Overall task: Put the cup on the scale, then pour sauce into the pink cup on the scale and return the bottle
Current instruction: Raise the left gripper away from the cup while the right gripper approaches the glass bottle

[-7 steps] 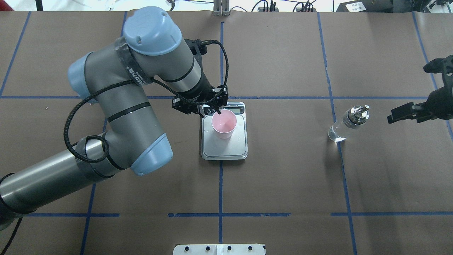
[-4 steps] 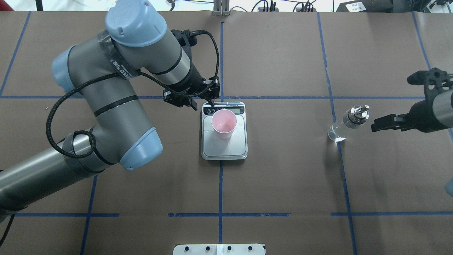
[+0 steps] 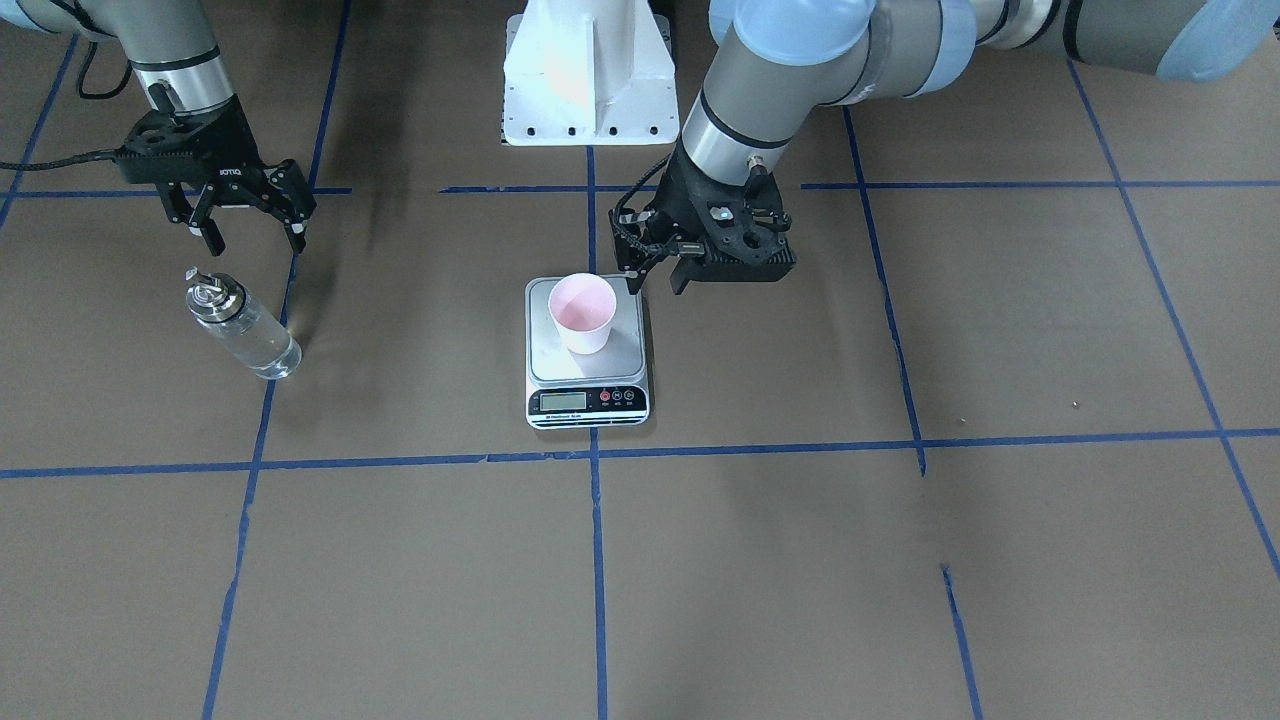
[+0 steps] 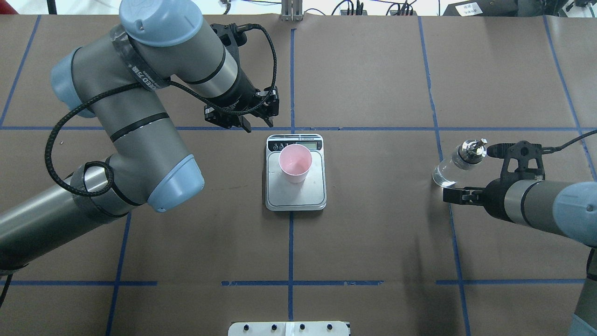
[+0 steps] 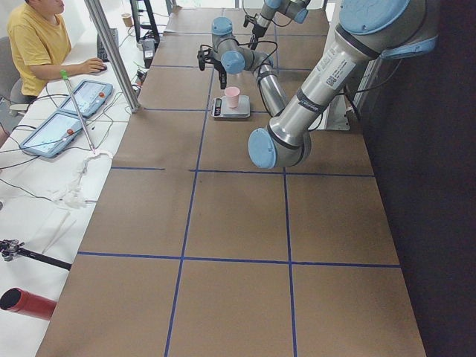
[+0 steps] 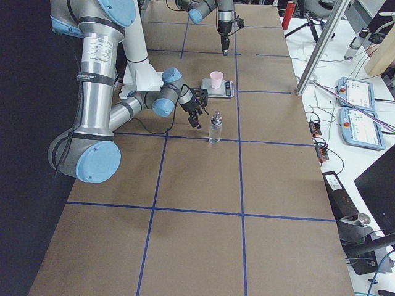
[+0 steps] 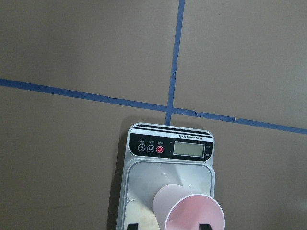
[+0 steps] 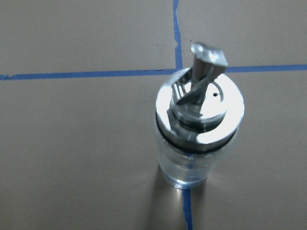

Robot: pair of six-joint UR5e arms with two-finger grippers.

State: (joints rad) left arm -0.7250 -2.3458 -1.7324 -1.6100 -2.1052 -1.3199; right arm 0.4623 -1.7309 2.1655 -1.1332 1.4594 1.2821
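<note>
The pale pink cup (image 4: 295, 162) stands upright on the silver scale (image 4: 298, 198), toward its display end; it also shows in the front view (image 3: 582, 312) and the left wrist view (image 7: 194, 215). My left gripper (image 4: 257, 125) is open and empty, just off the scale's far left corner, apart from the cup (image 3: 657, 283). The clear glass bottle (image 4: 459, 163) with its silver spout cap stands on the table at the right. My right gripper (image 3: 252, 238) is open and empty, close to the bottle (image 3: 245, 330) on the robot's side, not touching. The right wrist view looks down on the bottle (image 8: 199, 120).
Blue tape lines cross the brown table cover. The white robot base (image 3: 590, 70) stands at the near middle edge. An operator (image 5: 37, 44) sits beyond the far edge with tablets. A slanted aluminium post (image 6: 321, 49) stands at that edge.
My left gripper has drawn back up and to the left, off the scale. My right arm has swung in toward the bottle.
</note>
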